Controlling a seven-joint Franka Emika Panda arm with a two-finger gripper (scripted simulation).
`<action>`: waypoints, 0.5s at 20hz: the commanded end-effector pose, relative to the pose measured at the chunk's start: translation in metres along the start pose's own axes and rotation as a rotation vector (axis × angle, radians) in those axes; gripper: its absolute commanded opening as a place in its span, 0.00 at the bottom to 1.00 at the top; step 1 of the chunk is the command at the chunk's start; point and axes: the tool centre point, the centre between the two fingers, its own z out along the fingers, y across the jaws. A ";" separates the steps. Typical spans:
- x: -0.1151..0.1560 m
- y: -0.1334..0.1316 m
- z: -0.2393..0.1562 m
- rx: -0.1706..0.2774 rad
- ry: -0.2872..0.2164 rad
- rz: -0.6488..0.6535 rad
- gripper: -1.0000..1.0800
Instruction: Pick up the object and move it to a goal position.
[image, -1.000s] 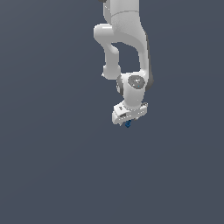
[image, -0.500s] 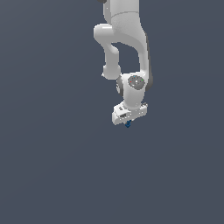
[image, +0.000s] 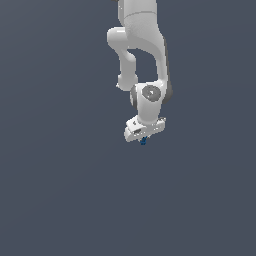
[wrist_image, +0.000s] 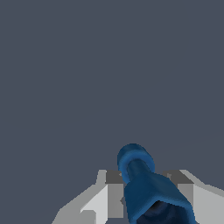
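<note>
Plain dark-grey ground surrounds the tool (image: 144, 137), its fingers (wrist_image: 109, 194) pinching the blue object (wrist_image: 144, 183).

Flat, even simulator lighting; no cast shadows, no glare; coarse, blocky edges.

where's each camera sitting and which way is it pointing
Exterior view: off the arm, its exact place unknown, facing the white robot arm against plain grey ground; the claw hangs at the arm's end, the small dark-blue elongated lump poking out beneath it.
Wrist view: on the wrist, looking out along the claw at grey ground; both grey-white fingers flank the lump.
Shared: the claw and the lump.
</note>
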 end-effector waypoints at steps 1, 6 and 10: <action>-0.006 0.012 -0.003 0.000 0.000 0.001 0.00; -0.023 0.047 -0.011 0.000 0.000 0.001 0.00; -0.042 0.084 -0.019 0.000 0.000 0.001 0.00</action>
